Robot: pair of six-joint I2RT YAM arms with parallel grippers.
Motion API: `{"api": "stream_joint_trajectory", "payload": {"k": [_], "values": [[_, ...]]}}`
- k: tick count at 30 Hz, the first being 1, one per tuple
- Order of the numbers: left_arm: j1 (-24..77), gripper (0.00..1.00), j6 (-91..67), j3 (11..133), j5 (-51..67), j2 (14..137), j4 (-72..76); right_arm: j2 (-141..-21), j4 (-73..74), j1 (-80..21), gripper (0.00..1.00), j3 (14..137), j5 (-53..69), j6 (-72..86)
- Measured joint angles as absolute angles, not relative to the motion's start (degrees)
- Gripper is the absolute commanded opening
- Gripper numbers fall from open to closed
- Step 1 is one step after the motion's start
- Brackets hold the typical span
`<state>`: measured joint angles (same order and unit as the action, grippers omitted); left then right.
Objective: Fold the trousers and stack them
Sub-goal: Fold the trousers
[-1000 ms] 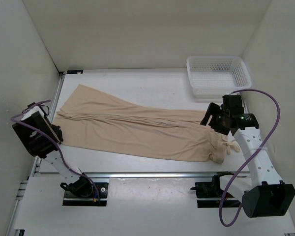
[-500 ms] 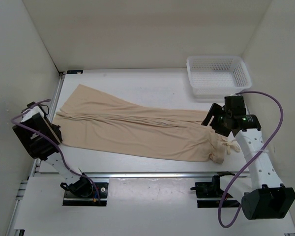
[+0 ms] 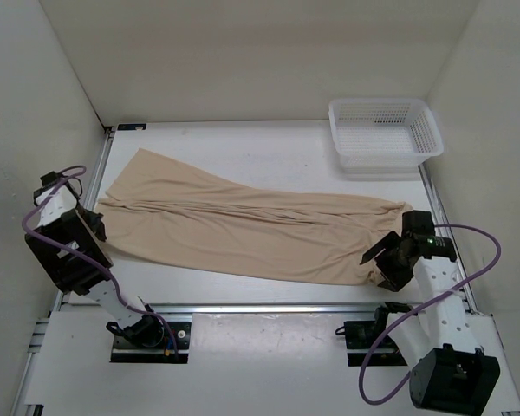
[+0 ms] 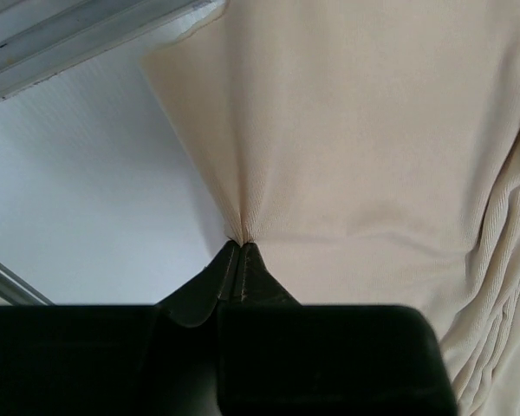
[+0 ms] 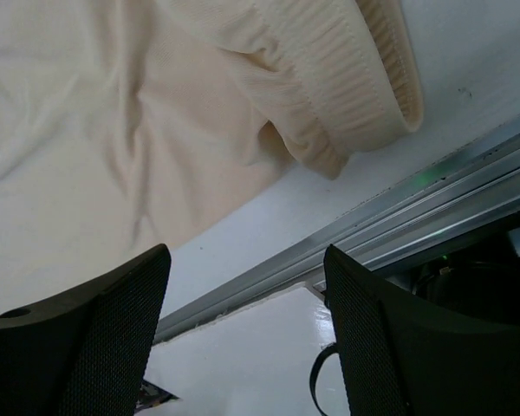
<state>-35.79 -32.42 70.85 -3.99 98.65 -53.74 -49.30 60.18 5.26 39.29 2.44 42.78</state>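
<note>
The white table [image 3: 269, 152] fills the middle of the top view, boxed in by pale walls [image 3: 35, 95] on the left, top and right. A metal rail [image 3: 269, 305] runs along its lower edge. The trousers [image 3: 243, 230] lie flat across it as a long band, from the leg ends at the left to the waistband [image 5: 347, 78] at the lower right. Bare table stays open above them, and there is a thinner strip below them along the rail. The white mesh basket [image 3: 386, 134] sits in the upper right corner, well apart from the cloth.

Compared with a second ago, the right arm has swung down from just below the basket to the lower right end of the trousers. The upper corner of the waistband is now uncovered, and the pale drawstring knot seen there before is hidden under the arm. The left arm has shifted only a little at the left edge.

The left gripper [image 4: 240, 251] is pinched tight on the trousers' edge, and the fabric puckers into a point at its tips. The right gripper [image 5: 245, 260] stands wide and holds nothing. In the right wrist view the waistband end lies just above its fingers [image 5: 121, 303], with bare table and rail between them.
</note>
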Motion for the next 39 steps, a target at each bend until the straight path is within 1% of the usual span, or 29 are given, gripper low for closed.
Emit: {"api": "stream_joint_trajectory", "payload": {"k": [6,11,14,19,25,27,31,32,34,39], "values": [[-34.0,0.11,-32.9,70.8,-3.5,98.7,-53.5,-49.9,56.0,5.9,0.74,35.7,2.8,48.3],[-33.8,0.11,-33.3,70.8,-3.4,98.7,-53.2,-53.4,51.9,6.3,0.72,34.3,1.9,52.1],[-33.9,0.11,-33.5,70.8,-3.4,98.7,-52.9,-55.6,50.2,6.4,0.7,34.0,0.3,53.6],[-33.9,0.11,-33.5,70.8,-3.3,98.7,-52.2,-59.3,48.2,6.4,0.7,33.9,-2.6,54.9],[-33.9,0.11,-34.2,70.8,-3.0,98.7,-52.2,-59.1,47.5,6.4,0.7,30.7,-6.7,57.3],[-33.9,0.11,-34.3,70.8,-2.3,98.6,-52.2,-58.8,47.6,6.5,0.66,30.1,-7.6,58.0],[-33.9,0.11,-34.5,70.8,-1.1,97.2,-52.2,-58.8,47.4,7.0,0.64,30.1,-9.0,58.6],[-33.9,0.11,-34.6,70.8,-1.0,96.7,-52.2,-58.8,47.3,7.1,0.62,30.1,-9.4,58.6],[-33.9,0.11,-34.6,70.8,-0.9,95.7,-52.2,-58.8,47.2,7.1,0.6,30.1,-10.1,58.5],[-33.9,0.11,-34.6,70.5,-0.8,95.4,-52.1,-58.5,46.4,7.1,0.6,30.1,-10.6,58.4]]}}
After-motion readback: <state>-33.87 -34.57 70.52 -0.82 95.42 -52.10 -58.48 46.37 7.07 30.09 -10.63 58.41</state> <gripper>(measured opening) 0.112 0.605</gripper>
